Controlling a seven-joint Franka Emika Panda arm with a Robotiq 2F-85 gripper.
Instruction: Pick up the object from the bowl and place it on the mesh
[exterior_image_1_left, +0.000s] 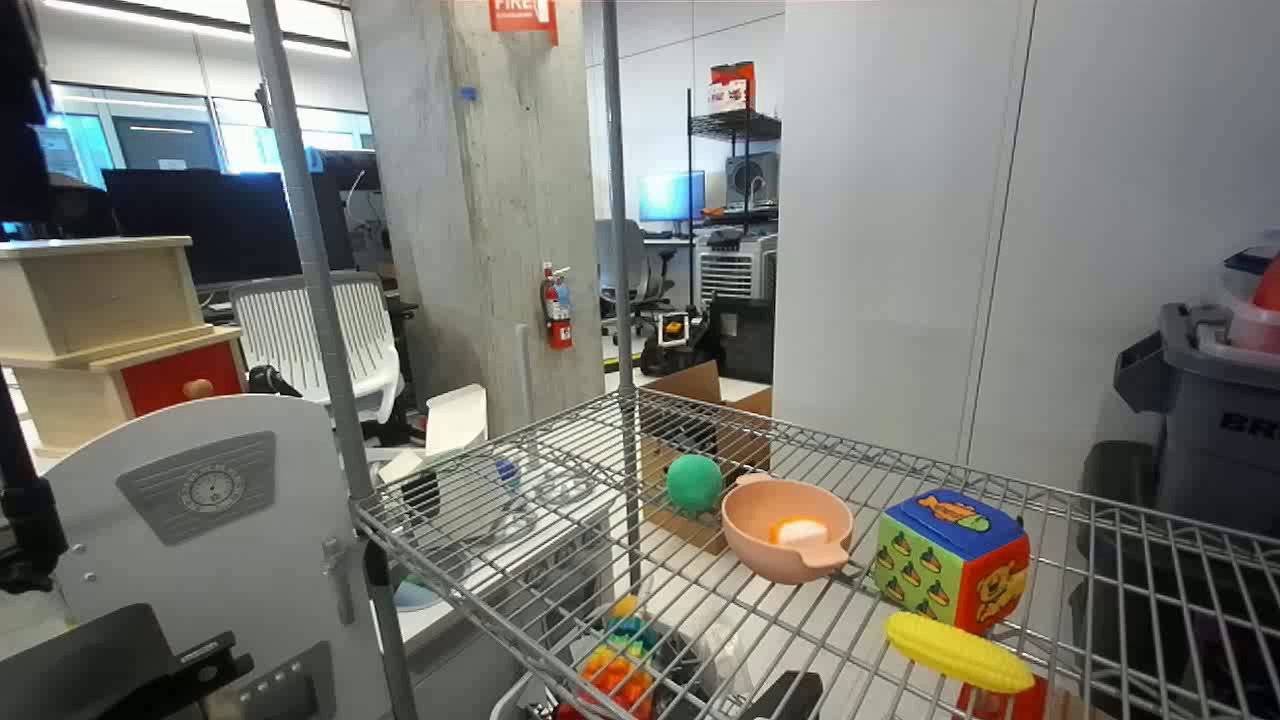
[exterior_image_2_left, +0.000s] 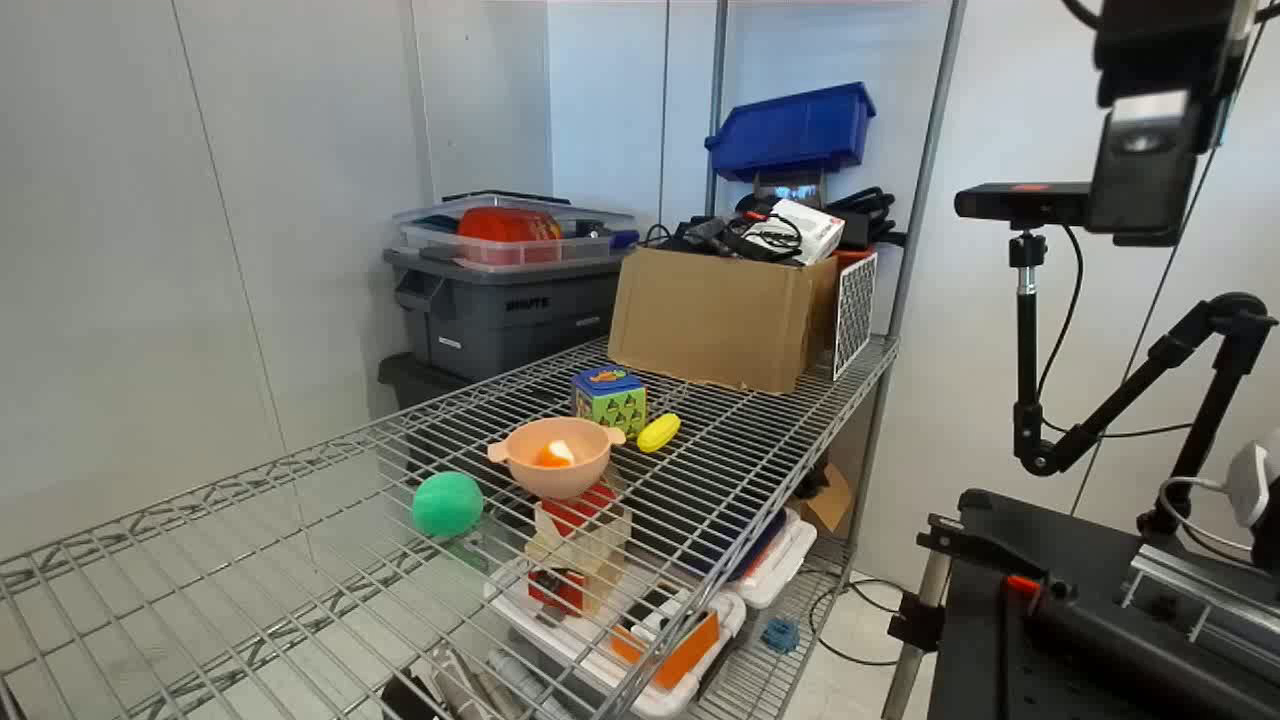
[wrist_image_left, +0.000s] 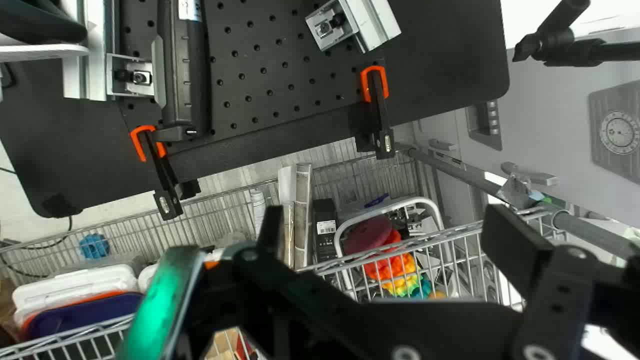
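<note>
The object (exterior_image_1_left: 800, 530) lies in the bowl (exterior_image_1_left: 768, 556), underside hidden; the end effector (wrist_image_left: 386, 232) gapes wide.

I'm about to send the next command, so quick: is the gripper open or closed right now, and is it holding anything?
Gripper: open wide, holding nothing.
</note>
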